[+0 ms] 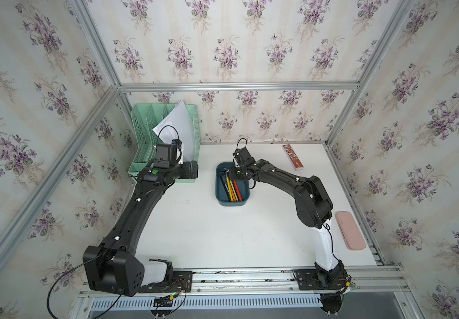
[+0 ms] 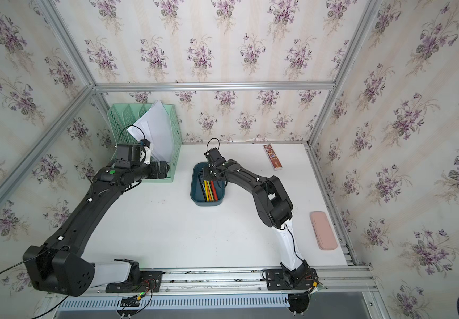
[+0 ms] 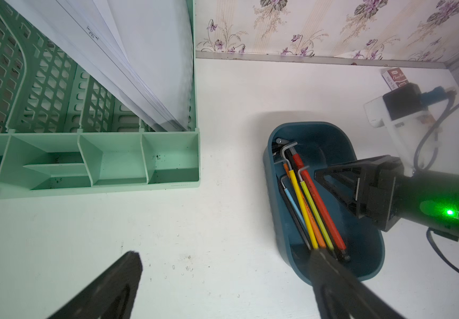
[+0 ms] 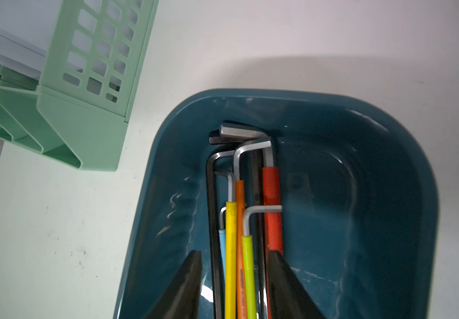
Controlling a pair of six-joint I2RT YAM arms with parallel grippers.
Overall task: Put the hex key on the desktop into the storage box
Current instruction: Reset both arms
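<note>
Carton (image 3: 394, 78) beyond storage box (image 3: 371, 262) seemingly reads "MADE IN THE".

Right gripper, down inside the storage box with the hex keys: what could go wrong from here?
1. The right gripper stands open astride the hex keys, with one finger over the red-sleeved hex key. Lifting off could snag a key and drag it out.
2. It sits low inside the storage box, so a sideways exit might shove or tip the box.
</note>
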